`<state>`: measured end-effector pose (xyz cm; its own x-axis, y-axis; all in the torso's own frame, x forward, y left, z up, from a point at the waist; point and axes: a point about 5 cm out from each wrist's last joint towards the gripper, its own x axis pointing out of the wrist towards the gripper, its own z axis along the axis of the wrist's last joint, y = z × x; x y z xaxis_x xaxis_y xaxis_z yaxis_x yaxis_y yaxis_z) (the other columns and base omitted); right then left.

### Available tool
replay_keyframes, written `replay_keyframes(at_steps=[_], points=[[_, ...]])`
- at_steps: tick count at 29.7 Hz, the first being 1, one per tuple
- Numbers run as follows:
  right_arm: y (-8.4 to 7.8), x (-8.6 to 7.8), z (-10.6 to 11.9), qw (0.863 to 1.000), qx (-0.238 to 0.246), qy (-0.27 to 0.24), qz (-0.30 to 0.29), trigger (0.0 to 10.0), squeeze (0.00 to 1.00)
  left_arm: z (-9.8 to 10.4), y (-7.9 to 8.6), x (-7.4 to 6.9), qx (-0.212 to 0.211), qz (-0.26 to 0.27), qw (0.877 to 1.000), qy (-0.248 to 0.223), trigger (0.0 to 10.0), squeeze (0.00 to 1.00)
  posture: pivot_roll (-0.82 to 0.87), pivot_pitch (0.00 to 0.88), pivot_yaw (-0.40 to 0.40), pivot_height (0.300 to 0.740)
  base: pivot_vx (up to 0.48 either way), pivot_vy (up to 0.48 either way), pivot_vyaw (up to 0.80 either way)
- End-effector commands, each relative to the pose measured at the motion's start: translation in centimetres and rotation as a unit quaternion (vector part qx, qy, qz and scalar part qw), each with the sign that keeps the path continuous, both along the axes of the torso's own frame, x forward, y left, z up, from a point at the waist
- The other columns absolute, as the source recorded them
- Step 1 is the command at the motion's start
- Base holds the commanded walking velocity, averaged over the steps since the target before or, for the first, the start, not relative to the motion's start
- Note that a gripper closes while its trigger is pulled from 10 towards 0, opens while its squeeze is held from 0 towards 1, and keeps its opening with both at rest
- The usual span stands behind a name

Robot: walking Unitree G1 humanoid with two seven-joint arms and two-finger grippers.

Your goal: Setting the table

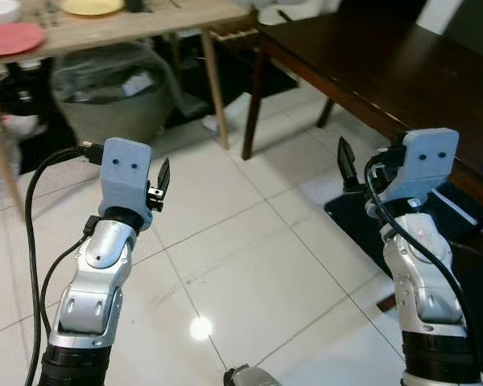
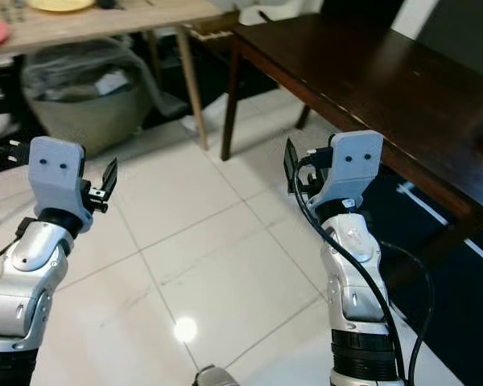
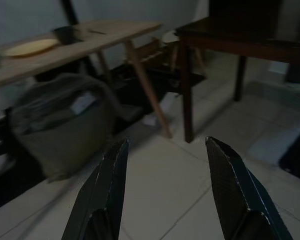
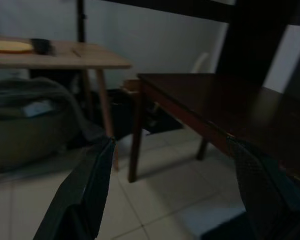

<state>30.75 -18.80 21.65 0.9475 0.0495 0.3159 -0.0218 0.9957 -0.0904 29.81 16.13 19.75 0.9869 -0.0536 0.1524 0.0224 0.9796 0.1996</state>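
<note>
On your far left a pink plate [image 1: 12, 38] lies flat on the light wooden counter [image 1: 137, 32], close to its near edge, with the rim of a white bowl [image 1: 0, 10] just behind it at the top corner. Further along the same counter sits a yellow plate [image 1: 92, 6], and the left wrist view shows a dark cup [image 3: 66, 34] standing just beside that plate. You cannot tell whether the bowl or the cup holds anything.

Under the counter rests a grey-green bin [image 1: 113, 100] lined with a clear bag; crumpled paper-like scraps show inside it, though what they are is unclear.

Your left pincer [image 1: 163, 181] is raised over the white tiled floor [image 1: 233, 257], its two black fingers [image 3: 107, 190] apart and nothing between them, pointing toward the bin and the counter legs.

Moving right, your right pincer [image 1: 346, 165] is raised at about the same height, just beside the near edge of the dark wooden counter [image 1: 362, 64]. Its fingers [image 4: 87, 192] are spread wide with nothing held. The part of the dark counter's top that you can see is bare. A dark mat [image 1: 362, 221] lies on the floor below the right arm.
</note>
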Motion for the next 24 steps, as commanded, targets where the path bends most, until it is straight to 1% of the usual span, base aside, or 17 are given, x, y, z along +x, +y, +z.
replay_keyframes(at_steps=[1,24], points=[[-0.16,-0.02,-0.19,1.000,0.005,0.005,-0.002,10.0,0.00,-0.18,-0.15,0.05,-0.003,-0.006,1.000,0.004,10.0,0.14,-0.14,0.000,0.002,0.740,0.000,0.000,-0.80],[-0.33,-0.26,-0.30,1.000,0.007,0.007,-0.006,10.0,0.00,-0.48,-0.33,0.14,-0.003,-0.013,1.000,0.007,10.0,0.14,-0.15,0.000,0.009,0.740,0.000,0.000,-0.80]])
